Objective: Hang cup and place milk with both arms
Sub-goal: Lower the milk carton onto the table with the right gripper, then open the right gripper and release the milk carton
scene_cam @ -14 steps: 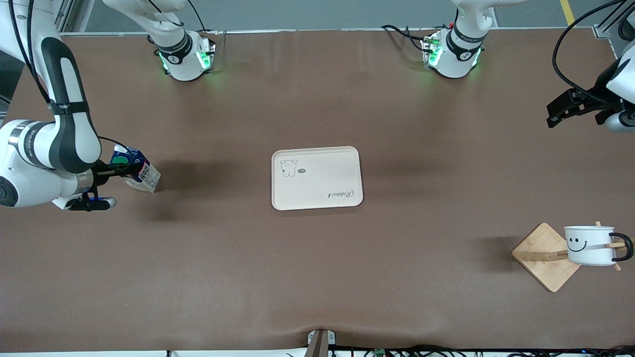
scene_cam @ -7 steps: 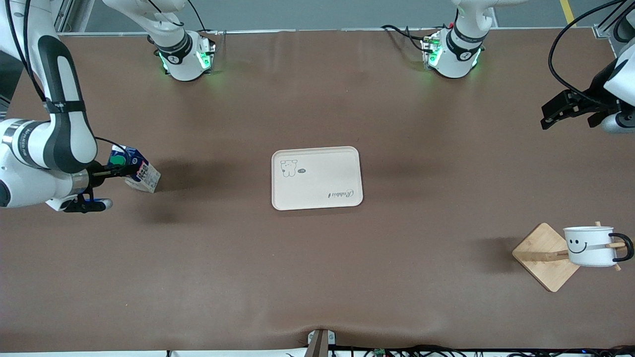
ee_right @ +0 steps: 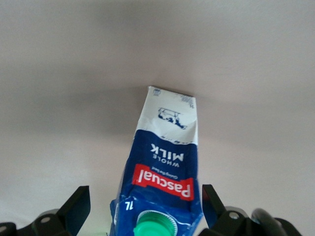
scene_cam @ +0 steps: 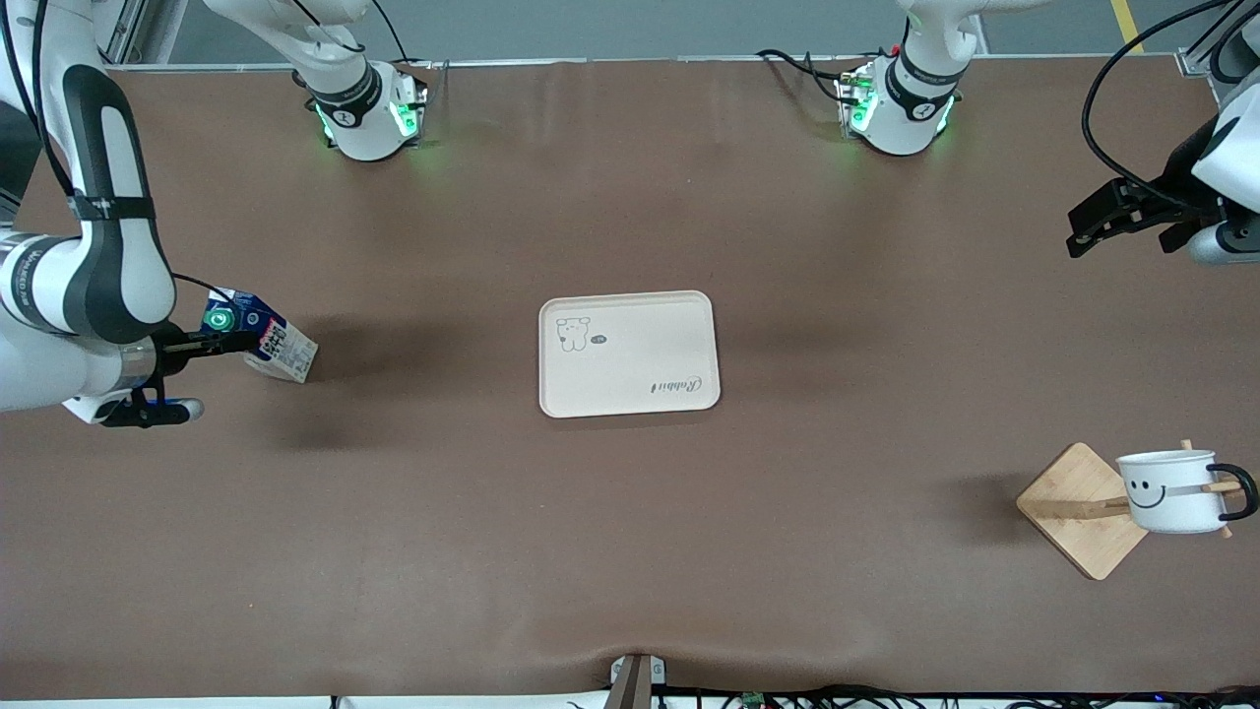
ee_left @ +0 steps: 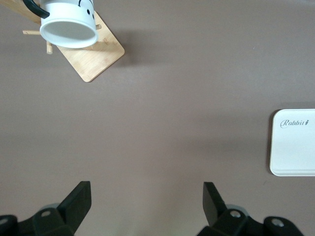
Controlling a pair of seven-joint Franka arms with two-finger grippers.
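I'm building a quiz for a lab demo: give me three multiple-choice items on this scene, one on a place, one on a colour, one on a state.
1. Where is the cup?
A. On the cream tray
B. Hung by its handle on a peg of the wooden rack
C. In the left hand

2. What colour is the cap of the milk?
A. Red
B. Green
C. White

3. How does the right hand stand?
A. Fingers open on either side of the milk's top
B. Shut tight on the cup
C. Over the tray

Answers:
1 B: the front view shows the cup on the wooden rack, a peg through its handle, while the left hand hangs open over bare table at the left arm's end.
2 B: the right wrist view shows a round green cap.
3 A: that view shows a gap between the left finger and the carton; the tray lies bare.
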